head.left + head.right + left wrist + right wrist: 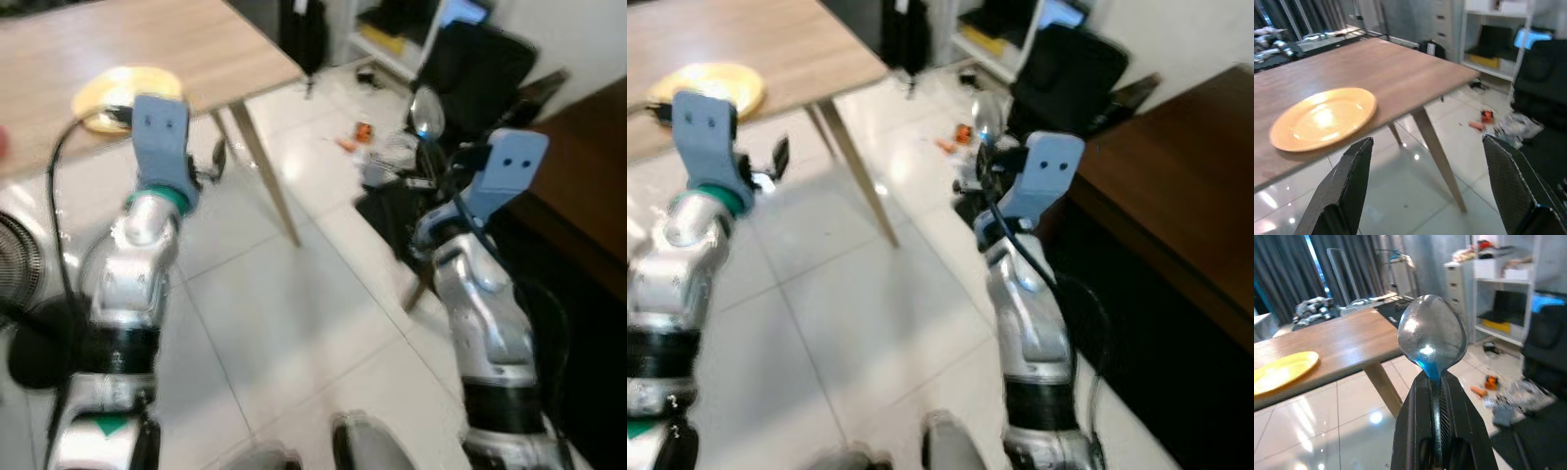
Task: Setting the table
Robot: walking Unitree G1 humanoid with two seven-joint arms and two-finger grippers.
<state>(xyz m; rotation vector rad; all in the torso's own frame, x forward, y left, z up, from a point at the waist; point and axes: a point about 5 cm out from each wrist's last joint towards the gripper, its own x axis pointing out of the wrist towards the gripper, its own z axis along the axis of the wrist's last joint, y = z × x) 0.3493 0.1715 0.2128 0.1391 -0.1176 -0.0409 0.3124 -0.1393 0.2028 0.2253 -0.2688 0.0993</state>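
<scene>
A yellow plate [1325, 117] lies near the edge of a light wooden table [1400, 73] at my front left. My left gripper [1428, 145] is open and empty, held just off the table's edge, near the plate [122, 93] but apart from it. My right gripper [1432, 377] is raised over the floor to the right of the table, shut on the handle of a metal spoon [1431, 335] whose bowl stands upright above the fingers. The spoon [426, 113] is well clear of the table.
The table's slanted leg [269, 181] stands on white floor tiles between my arms. A dark wooden cabinet [1176, 196] runs along my right. A black chair [480, 59], a white shelf [1498, 39] and floor clutter [362, 137] lie ahead. A fan [15, 255] sits far left.
</scene>
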